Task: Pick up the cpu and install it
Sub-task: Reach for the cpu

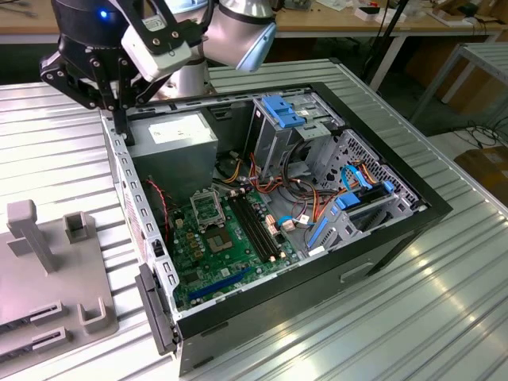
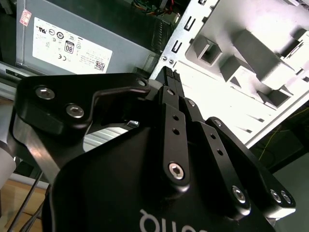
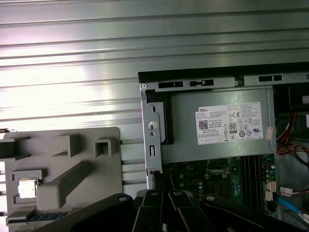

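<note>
The pincer [image 1: 121, 121] was seen drawn narrow, its fingers [image 2: 170, 111] brought together with nothing held between them. It was hung tips-down from the arm [image 1: 238, 32], close over the metal rim of the computer case [image 1: 119, 175], at the corner where the grey power box [image 1: 171, 135] was mounted. Since nothing was carried, the pick-up was judged not yet made. The case had been laid on its side with its panel off, presumably so that the green board [image 1: 214, 262] could be reached from straight above. On that board the socket [image 1: 208, 210] was made out as a dark square frame near the power box, and no silver face was seen in it, so it was taken to be unfilled. Beside the case, on the exterior view's left, a grey holder [image 3: 63, 164] had been set on the ribbed metal bench [image 1: 397, 317]. Its slots and posts were probably shaped to keep loose parts at fixed places for the arm. In the first wrist view the cpu [image 3: 26, 188] was found in a square recess of that holder, lying flat with its bright face up. It was well apart from the pincer and outside the case. It was judged to have been seated there so that its edges would be squared and it could be taken from above without sliding.
</note>
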Controlling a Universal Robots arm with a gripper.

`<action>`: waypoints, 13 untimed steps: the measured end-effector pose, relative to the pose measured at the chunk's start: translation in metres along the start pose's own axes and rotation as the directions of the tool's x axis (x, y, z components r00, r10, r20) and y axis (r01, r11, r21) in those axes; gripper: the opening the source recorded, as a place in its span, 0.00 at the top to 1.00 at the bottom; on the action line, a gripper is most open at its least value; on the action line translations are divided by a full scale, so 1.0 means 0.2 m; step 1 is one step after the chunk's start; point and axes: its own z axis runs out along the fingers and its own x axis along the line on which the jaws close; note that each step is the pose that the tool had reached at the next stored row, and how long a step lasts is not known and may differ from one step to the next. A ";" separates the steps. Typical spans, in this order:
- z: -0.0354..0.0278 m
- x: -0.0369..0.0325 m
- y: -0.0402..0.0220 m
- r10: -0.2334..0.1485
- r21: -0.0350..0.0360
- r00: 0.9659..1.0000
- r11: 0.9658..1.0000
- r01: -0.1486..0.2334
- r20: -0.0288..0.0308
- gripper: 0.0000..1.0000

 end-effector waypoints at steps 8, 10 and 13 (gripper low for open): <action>-0.001 0.023 -0.002 0.000 0.000 1.000 1.000 0.000 0.000 0.89; -0.001 0.028 -0.002 0.000 0.000 1.000 1.000 0.000 0.000 0.89; -0.001 0.036 -0.003 0.000 0.000 1.000 1.000 0.000 0.000 0.89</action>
